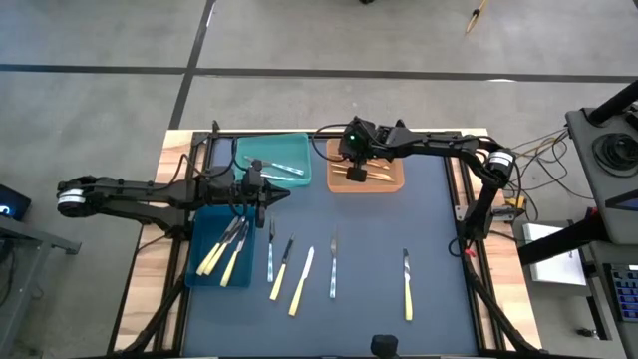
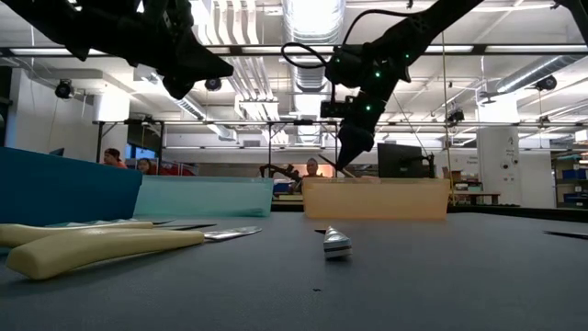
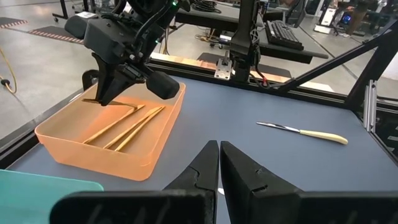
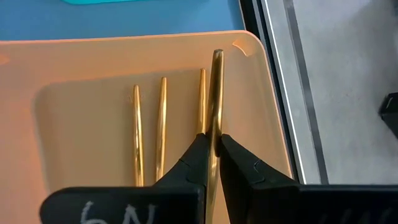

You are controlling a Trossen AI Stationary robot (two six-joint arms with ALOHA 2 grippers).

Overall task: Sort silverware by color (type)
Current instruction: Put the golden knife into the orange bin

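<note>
My right gripper [image 4: 212, 142] hangs over the orange bin [image 1: 389, 179] at the table's far side, shut on an orange-tan piece of silverware [image 4: 216, 93]. Three more orange-tan pieces [image 4: 161, 124] lie flat on that bin's floor. My left gripper [image 3: 219, 148] is shut and holds nothing; it hovers between the teal bin [image 1: 261, 150] and the dark blue bin [image 1: 199, 274]. Pale yellow pieces [image 1: 221, 251] lie in the dark blue bin, silvery ones [image 1: 284, 168] in the teal one. Several pieces [image 1: 302, 279] lie on the dark mat. My right gripper pinches the orange-tan piece's slim shaft [image 4: 214, 127] between its two fingertips, slanting down from above. The piece lies across the fingertips, sticking out on both sides of them. One end [image 4: 217, 57] shows over the bin's rim; whether it touches the bin I cannot tell.
A yellow-handled knife [image 1: 407, 284] lies alone toward the mat's near right. The other loose pieces lie in a row near the front, right of the dark blue bin. In the low view, yellow handles [image 2: 101, 250] lie close to the camera. People show in the room behind.
</note>
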